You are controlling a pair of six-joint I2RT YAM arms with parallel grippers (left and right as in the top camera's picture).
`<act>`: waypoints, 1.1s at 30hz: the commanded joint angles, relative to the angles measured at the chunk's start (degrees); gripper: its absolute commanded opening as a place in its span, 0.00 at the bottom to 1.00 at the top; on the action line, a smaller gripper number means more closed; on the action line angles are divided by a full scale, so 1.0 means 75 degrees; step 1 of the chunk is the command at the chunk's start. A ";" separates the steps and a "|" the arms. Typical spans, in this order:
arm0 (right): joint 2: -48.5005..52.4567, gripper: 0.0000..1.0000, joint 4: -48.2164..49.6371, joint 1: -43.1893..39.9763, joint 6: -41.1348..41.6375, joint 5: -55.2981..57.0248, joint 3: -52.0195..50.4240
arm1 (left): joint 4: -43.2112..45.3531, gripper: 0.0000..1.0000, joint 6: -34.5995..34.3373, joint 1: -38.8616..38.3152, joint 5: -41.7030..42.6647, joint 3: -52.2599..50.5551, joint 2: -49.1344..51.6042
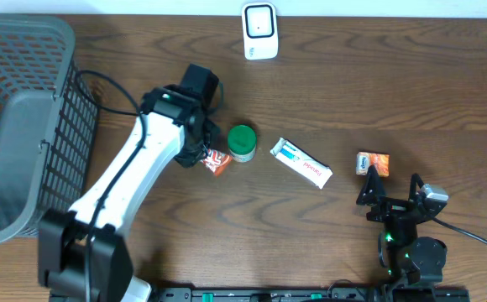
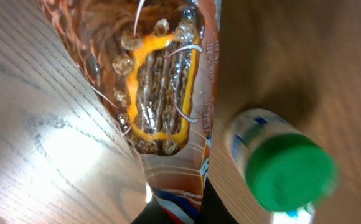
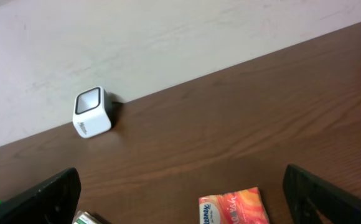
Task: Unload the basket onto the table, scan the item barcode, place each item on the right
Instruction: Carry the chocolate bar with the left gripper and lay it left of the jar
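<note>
Left wrist: my left gripper (image 1: pixel 204 156) is clamped on the packet (image 2: pixel 168 93) beside the bottle (image 2: pixel 286 171); my right gripper (image 1: pixel 389 191) stands wide.

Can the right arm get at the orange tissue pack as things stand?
Probably yes. The right gripper stands open just short of the tissue pack, with nothing between them.

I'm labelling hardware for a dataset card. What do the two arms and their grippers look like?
The left arm has a long white shell, black joints and base, and a thin black cable alongside. The right arm is all black, with a small green light, a grey block at the wrist and flat black fingers.
</note>
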 commanded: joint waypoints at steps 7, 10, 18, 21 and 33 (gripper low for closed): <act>-0.0041 0.99 -0.0026 -0.0082 -0.0090 0.0023 -0.0009 | 0.0810 0.07 -0.0038 -0.0050 0.0178 -0.0935 0.0962; -0.0041 0.99 -0.0026 -0.0082 -0.0090 0.0023 -0.0009 | 0.1172 0.07 -0.0044 -0.0163 0.0178 -0.1247 0.0965; -0.0041 0.99 -0.0026 -0.0082 -0.0090 0.0023 -0.0009 | 0.1326 0.81 -0.0047 -0.0472 0.0172 -0.1507 0.0918; -0.0041 0.99 -0.0026 -0.0082 -0.0090 0.0023 -0.0009 | 0.1160 0.82 -0.0044 -0.0449 0.0140 -0.1469 0.0644; -0.0041 0.99 -0.0026 -0.0082 -0.0090 0.0023 -0.0009 | 0.1422 0.83 0.2917 -0.0379 -0.0965 0.0312 -0.3226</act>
